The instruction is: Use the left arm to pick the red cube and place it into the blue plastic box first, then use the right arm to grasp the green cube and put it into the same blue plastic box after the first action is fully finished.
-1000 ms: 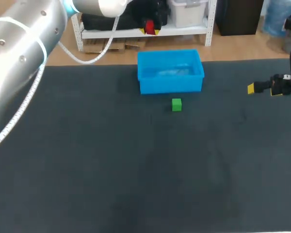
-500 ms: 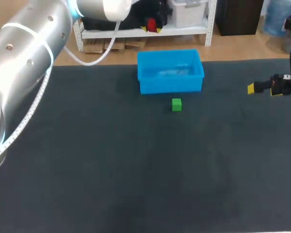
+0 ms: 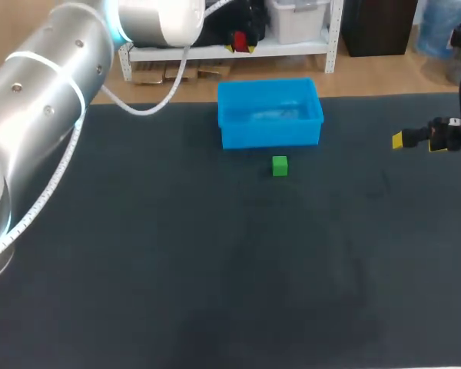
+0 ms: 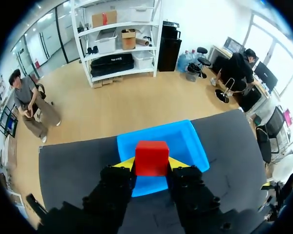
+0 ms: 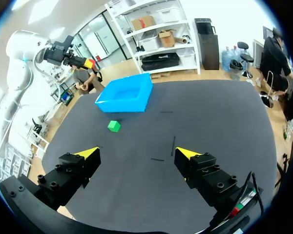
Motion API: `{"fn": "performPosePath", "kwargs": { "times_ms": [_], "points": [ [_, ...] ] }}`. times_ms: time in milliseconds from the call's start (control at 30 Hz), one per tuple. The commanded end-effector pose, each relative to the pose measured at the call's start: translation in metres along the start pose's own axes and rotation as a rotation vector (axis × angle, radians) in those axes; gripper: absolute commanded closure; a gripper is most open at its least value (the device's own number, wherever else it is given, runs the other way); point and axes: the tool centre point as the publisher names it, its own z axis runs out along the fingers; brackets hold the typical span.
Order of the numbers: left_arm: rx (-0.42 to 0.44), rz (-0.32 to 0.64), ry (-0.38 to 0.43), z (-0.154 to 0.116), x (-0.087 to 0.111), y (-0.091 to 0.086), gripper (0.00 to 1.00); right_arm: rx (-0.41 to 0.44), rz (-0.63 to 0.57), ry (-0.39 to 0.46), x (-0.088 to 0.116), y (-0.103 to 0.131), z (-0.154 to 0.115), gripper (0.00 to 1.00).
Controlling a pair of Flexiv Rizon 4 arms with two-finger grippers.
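High over the far side of the blue plastic box, my left gripper is shut on the red cube. In the left wrist view the red cube sits between the yellow tips of the left gripper, with the blue box directly below. The green cube rests on the table just in front of the box. My right gripper hovers open at the table's right side, holding nothing. From the right wrist view the right gripper faces the green cube and the box.
The dark table mat stretches wide in front of the green cube. Its far edge runs just behind the blue box. My left arm's silver links stand over the table's left part.
The left arm's upper links have swung rightward and a little toward the front. Its gripper with the red cube stays almost where it was. The right arm and the green cube have not moved.
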Motion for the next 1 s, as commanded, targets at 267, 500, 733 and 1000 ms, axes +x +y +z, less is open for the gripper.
{"fn": "performPosePath", "kwargs": {
  "times_ms": [267, 500, 733, 1000],
  "points": [
    [-0.007, 0.005, 0.191, 0.024, -0.009, -0.002, 1.0, 0.0, 0.0, 0.001, 0.0, 0.0, 0.0, 0.0],
    [-0.015, 0.008, 0.219, 0.037, 0.0, -0.002, 1.0, 0.0, 0.0, 0.001, 0.0, 0.0, 0.0, 0.0],
    [-0.023, 0.005, 0.248, 0.051, 0.011, -0.001, 1.0, 0.0, 0.0, 0.001, 0.0, 0.0, 0.0, 0.0],
    [-0.03, -0.002, 0.258, 0.065, 0.022, -0.001, 1.0, 0.0, 0.0, 0.001, 0.0, 0.0, 0.0, 0.0]
  ]
}}
